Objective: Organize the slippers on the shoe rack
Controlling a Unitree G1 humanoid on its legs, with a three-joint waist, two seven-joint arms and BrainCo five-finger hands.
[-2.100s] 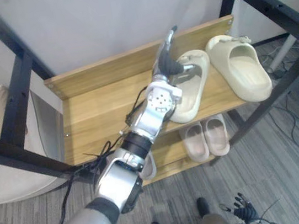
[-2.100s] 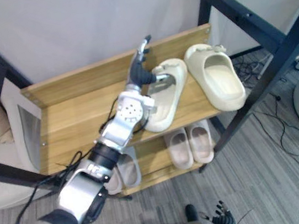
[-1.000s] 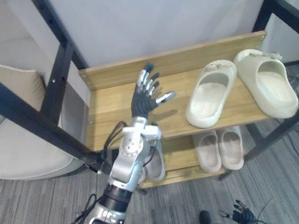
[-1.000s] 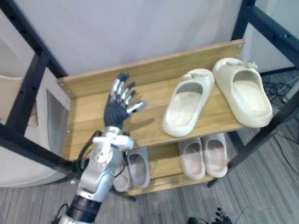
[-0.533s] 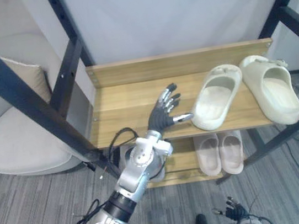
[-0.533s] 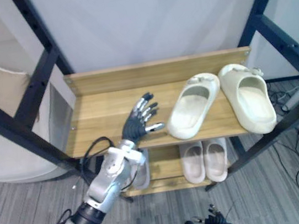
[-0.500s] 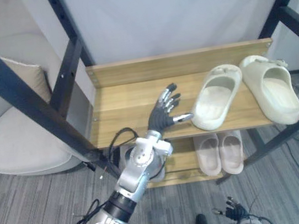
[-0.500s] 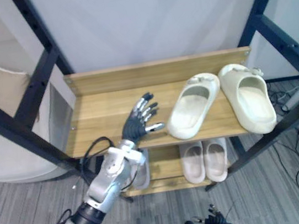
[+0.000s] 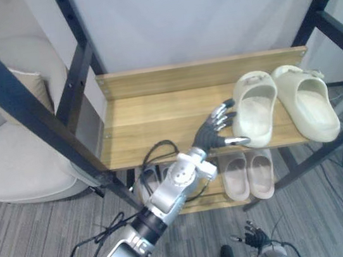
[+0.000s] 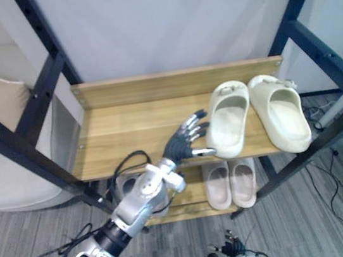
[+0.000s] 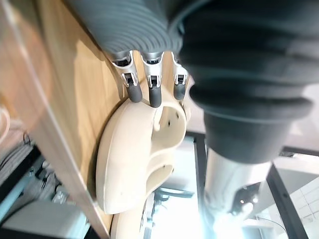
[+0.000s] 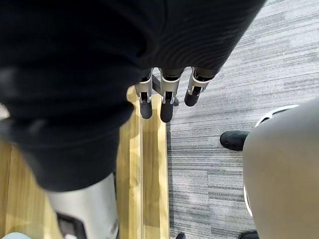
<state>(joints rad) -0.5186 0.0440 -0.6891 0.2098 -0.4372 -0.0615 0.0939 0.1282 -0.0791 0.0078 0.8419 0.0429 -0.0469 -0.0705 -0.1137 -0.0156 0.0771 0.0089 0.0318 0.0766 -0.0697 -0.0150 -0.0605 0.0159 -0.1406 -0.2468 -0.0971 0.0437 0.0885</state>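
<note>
Fingers (image 12: pixel 166 108), my right hand (image 12: pixel 89 59): straight, empty, low over floor (image 12: pixel 224 59). My left hand (image 9: pixel 214 134): fingers straight, tips against near slipper (image 9: pixel 255 107) on top shelf (image 9: pixel 150 115), beside its mate (image 9: pixel 309 106). Step, I judge: squaring pair; next, gentle sideways nudge.

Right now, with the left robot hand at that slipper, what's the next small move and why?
Probably a short nudge rightward at the heel: the open left robot hand rests against the side of the left slipper, whose heel angles slightly away from the right slipper.
</note>
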